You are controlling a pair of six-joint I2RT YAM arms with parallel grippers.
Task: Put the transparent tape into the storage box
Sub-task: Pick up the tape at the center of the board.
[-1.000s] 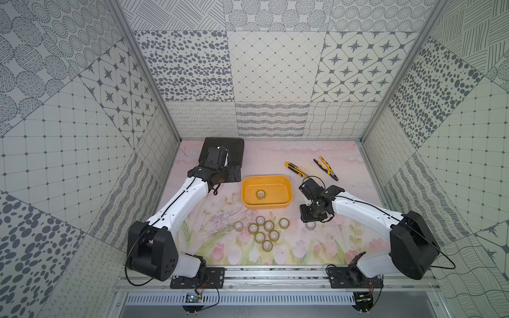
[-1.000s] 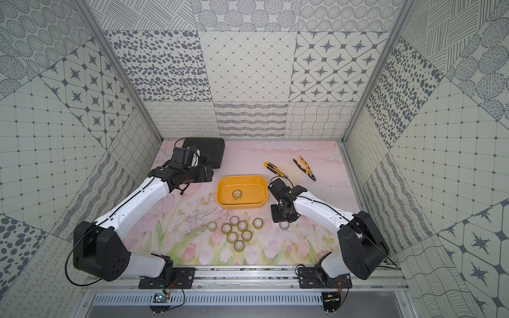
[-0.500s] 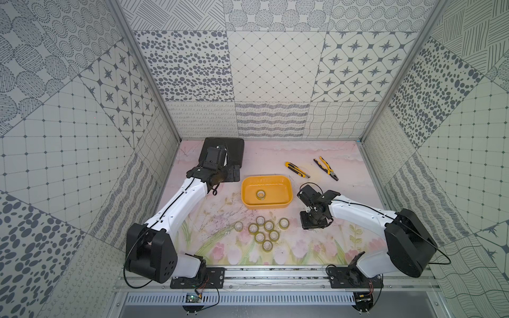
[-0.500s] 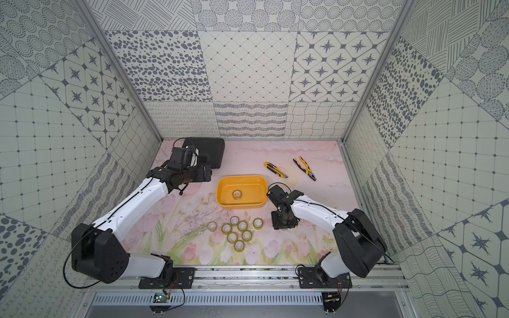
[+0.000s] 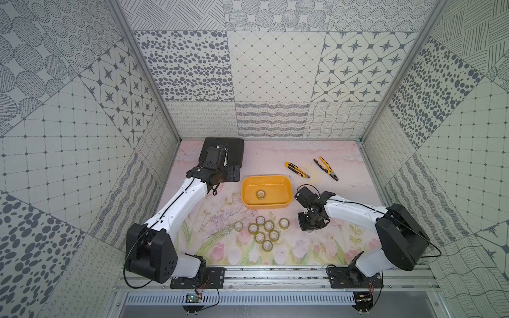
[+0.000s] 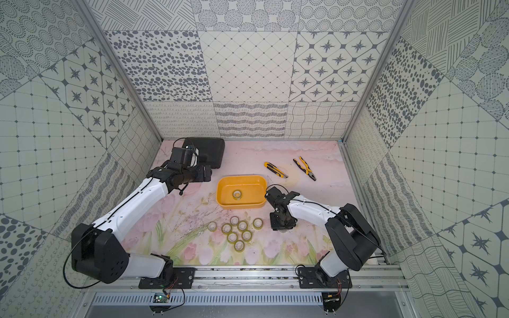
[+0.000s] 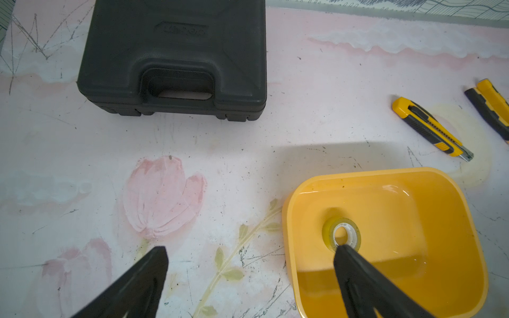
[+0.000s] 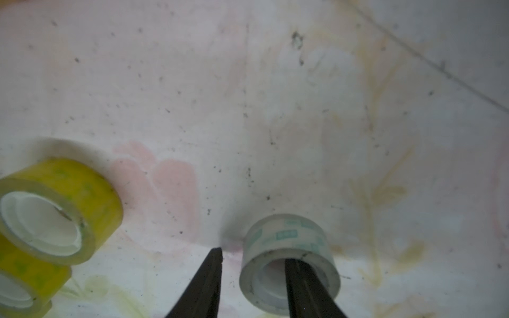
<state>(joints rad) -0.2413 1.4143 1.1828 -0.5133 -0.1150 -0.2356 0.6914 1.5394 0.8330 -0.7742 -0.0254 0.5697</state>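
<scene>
The storage box point(image 5: 265, 205) point(image 6: 242, 205) point(image 7: 286, 220) is a shallow yellow-orange tub at mid-table with one roll of transparent tape point(image 5: 260, 194) point(image 6: 237, 194) point(image 7: 327, 231) lying flat inside. Several more yellowish rolls point(image 5: 260, 236) point(image 6: 232, 237) point(image 8: 68, 187) sit clustered in front of it. My right gripper point(image 5: 311, 226) point(image 6: 282, 224) point(image 8: 252, 254) is down at the table, right of the cluster. It is open, with one finger inside the core of a pale whitish tape roll point(image 8: 286, 234) and the other outside, a gap from its wall. My left gripper point(image 5: 234, 174) point(image 7: 252, 249) hangs wide open left of the tub, holding nothing.
A black plastic case point(image 5: 228, 148) point(image 7: 176, 55) lies at the back left behind the left gripper. A yellow utility knife point(image 5: 297, 169) point(image 7: 432, 129) and yellow-handled pliers point(image 5: 326, 168) point(image 7: 490, 107) lie behind the tub to the right. Patterned walls close three sides.
My right gripper has come down and slightly forward onto the pale roll, which earlier lay just in front of it, and its jaws have narrowed a little. The left arm has hardly moved.
</scene>
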